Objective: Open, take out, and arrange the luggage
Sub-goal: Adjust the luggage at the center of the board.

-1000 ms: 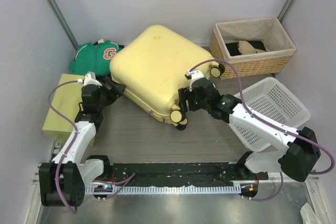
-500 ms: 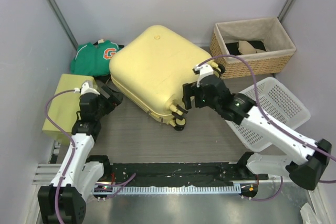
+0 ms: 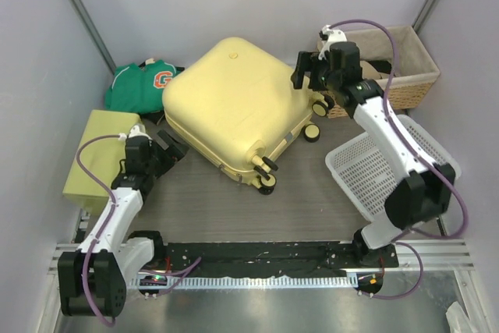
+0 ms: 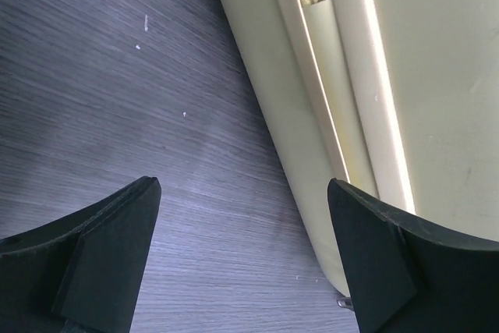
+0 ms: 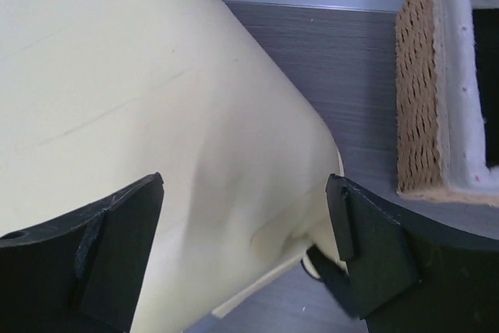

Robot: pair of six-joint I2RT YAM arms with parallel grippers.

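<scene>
The luggage (image 3: 232, 107) is a pale yellow hard-shell case lying shut and flat in the middle of the table, black wheels (image 3: 267, 174) at its near right edge. My left gripper (image 3: 165, 149) is open just off the case's near left side. In the left wrist view that gripper (image 4: 243, 189) hangs over bare table, with the luggage (image 4: 405, 76) and its gold zip on the right. My right gripper (image 3: 306, 72) is open above the case's far right corner. In the right wrist view that gripper (image 5: 245, 185) has the luggage (image 5: 156, 76) beneath it and holds nothing.
A wicker basket (image 3: 413, 83) with dark and pale items stands at the back right, also in the right wrist view (image 5: 421, 99). A white plastic basket (image 3: 394, 165) lies tilted at the right. A green shirt (image 3: 140, 83) and a yellow-green box (image 3: 90, 161) lie at the left.
My right arm has swung from the luggage's wheel side up to its far right corner by the wicker basket. Both grippers opened wider. The left gripper drew back slightly.
</scene>
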